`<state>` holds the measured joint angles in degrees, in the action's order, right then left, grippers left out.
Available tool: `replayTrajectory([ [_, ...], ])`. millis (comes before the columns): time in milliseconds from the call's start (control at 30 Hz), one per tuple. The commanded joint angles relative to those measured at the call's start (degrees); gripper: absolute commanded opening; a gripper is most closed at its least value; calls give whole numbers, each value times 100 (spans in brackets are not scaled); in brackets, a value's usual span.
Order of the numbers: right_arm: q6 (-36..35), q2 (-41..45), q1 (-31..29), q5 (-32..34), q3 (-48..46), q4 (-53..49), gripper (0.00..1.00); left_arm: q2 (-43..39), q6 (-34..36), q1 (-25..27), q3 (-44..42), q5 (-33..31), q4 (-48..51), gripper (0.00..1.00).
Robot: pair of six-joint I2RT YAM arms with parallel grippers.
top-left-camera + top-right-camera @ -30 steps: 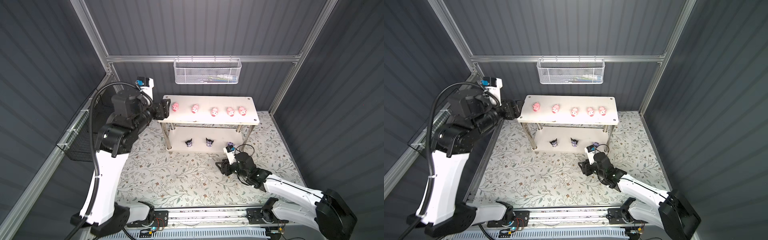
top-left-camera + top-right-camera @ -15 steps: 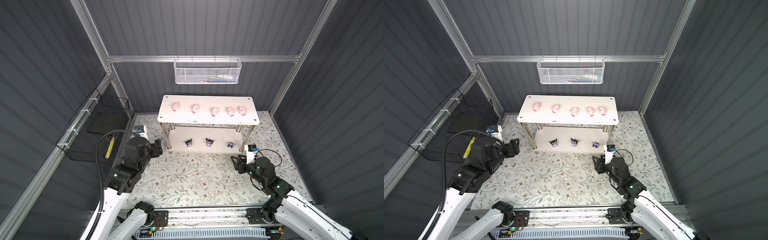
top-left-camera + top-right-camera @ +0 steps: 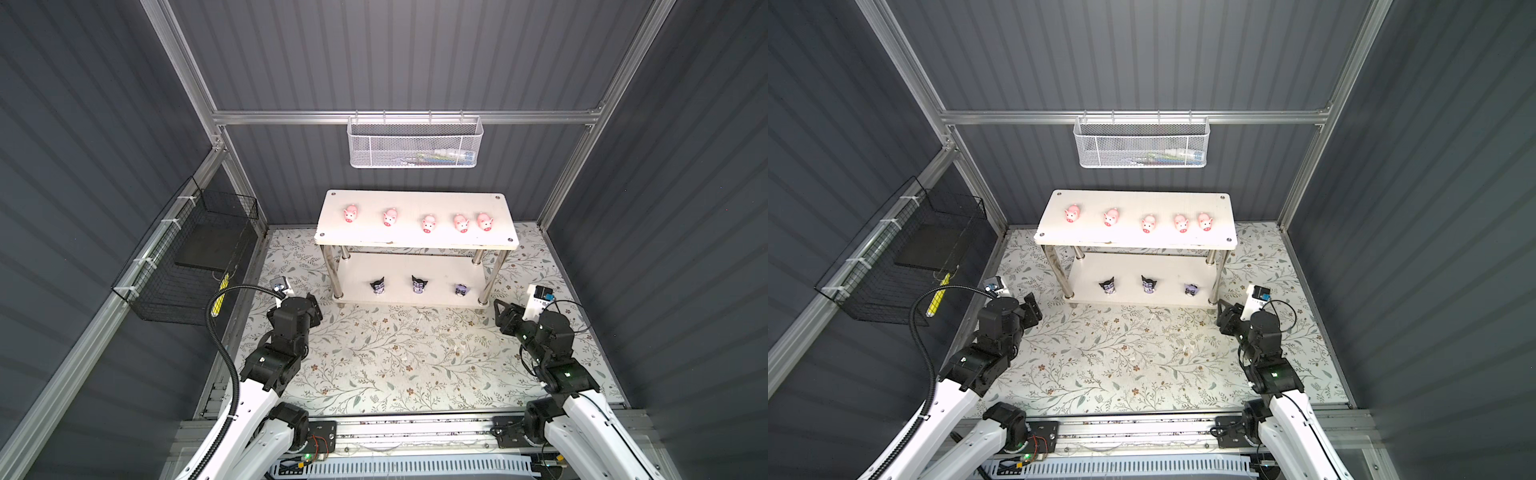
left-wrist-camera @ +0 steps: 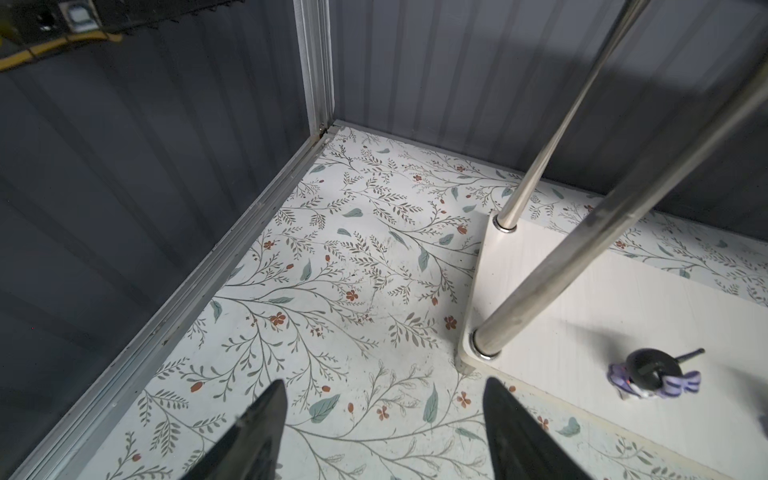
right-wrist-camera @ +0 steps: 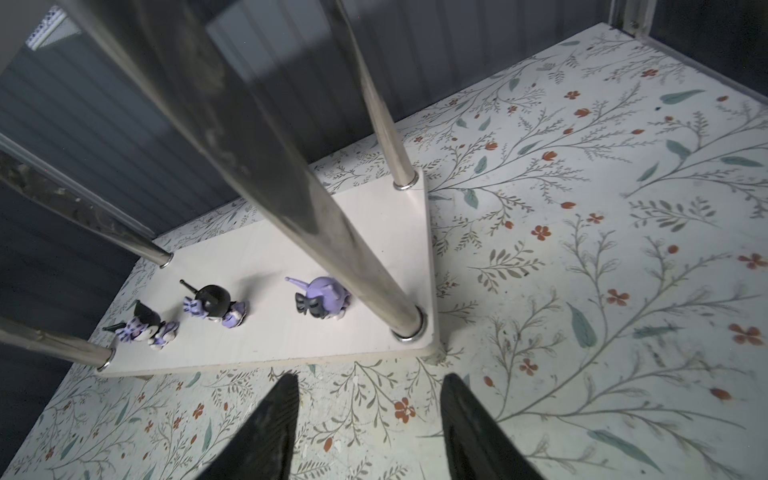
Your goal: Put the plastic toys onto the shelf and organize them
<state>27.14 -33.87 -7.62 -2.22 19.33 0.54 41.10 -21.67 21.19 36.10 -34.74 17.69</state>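
Observation:
The white shelf (image 3: 415,201) stands at the back of the floral mat. Several pink pigs (image 3: 428,223) line its top board. Three dark purple figures (image 3: 419,284) stand in a row on the lower board, also in the right wrist view (image 5: 214,307). My left gripper (image 3: 313,305) hovers open and empty over the mat, off the shelf's front left leg (image 4: 540,299). One purple figure (image 4: 648,374) shows in the left wrist view. My right gripper (image 3: 500,311) is open and empty, off the front right leg (image 5: 332,232). Both pairs of fingers frame bare mat.
A white mesh basket (image 3: 415,143) hangs on the back wall above the shelf. A black wire basket (image 3: 187,257) hangs on the left wall, with a yellow item (image 3: 222,286) in it. Dark ribbed walls enclose the floral mat (image 3: 395,353).
The left arm came down from the top board's left end to the mat. The right gripper drew back from the lower board, leaving the rightmost purple figure standing there.

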Motion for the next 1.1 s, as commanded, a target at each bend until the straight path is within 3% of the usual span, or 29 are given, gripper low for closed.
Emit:
replayTrajectory([
  [0,248,-243,400,-265,-70,573,57,162,67,-114,-259,-161,-973,75],
  [233,221,-877,908,-318,4,1159,57,760,685,-557,-1165,-22,-2943,76],
  [367,148,-1109,985,-345,67,1290,57,1518,991,-1000,-1319,159,-3813,79],
  [733,-26,-1258,1007,-232,145,1344,59,3746,1637,-1529,-1513,1074,-6348,88],
  [1067,-372,-1964,1003,38,340,2021,61,5373,1886,-1592,-1195,1154,-7199,94],
])
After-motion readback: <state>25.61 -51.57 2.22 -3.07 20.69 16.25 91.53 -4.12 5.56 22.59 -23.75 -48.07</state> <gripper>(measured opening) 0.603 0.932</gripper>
